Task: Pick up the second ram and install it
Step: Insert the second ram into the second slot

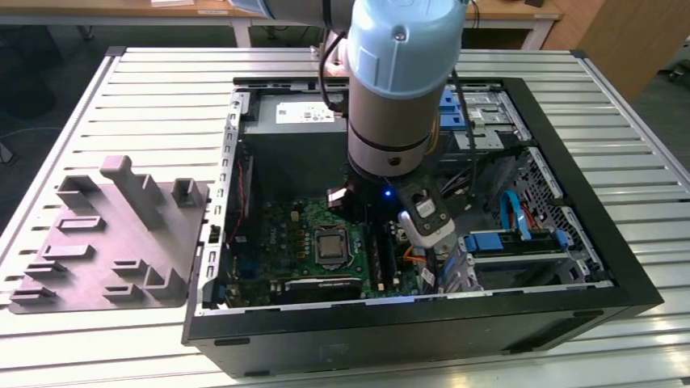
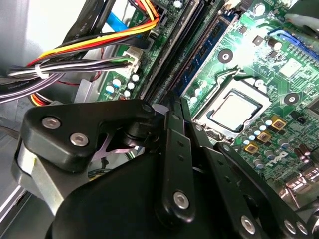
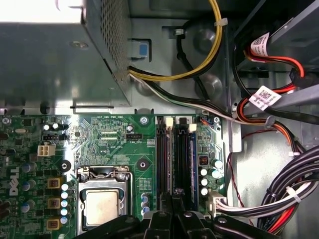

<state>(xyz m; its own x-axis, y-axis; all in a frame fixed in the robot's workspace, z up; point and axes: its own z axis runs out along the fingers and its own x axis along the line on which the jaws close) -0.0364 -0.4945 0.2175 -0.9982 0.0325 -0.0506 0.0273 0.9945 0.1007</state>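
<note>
**Gripper [image 1: 438, 257] low inside open case [image 1: 636, 299], directly over memory slots [image 3: 175, 159].**

Fingers [image 3: 167, 214] drawn narrow, almost touching, in both wrist views; cannot tell whether anything pinched between. Second ram [image 2: 205, 47], thin bluish-dark strip, apparently on edge in slot just beyond fingertips, between processor socket [image 3: 102, 201] and motherboard [image 3: 114, 144] edge nearest cable bundle [image 3: 279, 189]. Judged: narrow upright pose in line with slot, suited to bearing down without fouling cables. Seating unconfirmed.
</note>
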